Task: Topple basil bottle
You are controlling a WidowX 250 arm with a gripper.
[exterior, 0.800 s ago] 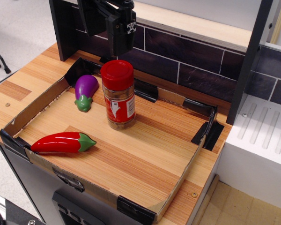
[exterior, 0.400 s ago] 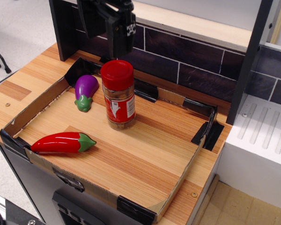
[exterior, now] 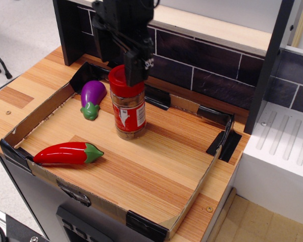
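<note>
The basil bottle (exterior: pixel 130 117) stands upright in the back left part of the cardboard-walled tray (exterior: pixel 38 115). It is a clear jar with a red cap, a red-and-white label and brownish contents. My black gripper (exterior: pixel 137 70) hangs down from above and its tip overlaps the right side of the cap. It is at cap height, on or just in front of the cap. I see the fingers (exterior: pixel 139 64) as two dark blocks, with an open gap between them.
A purple toy eggplant (exterior: pixel 93 96) lies just left of the bottle. A red toy chili (exterior: pixel 65 153) lies near the tray's front left corner. A dark tiled wall (exterior: pixel 202 60) runs behind the tray. A black post (exterior: pixel 267 65) and a white rack (exterior: pixel 288 146) stand at the right.
My gripper has come down from above to the bottle's cap. The bottle stays upright in the same spot.
</note>
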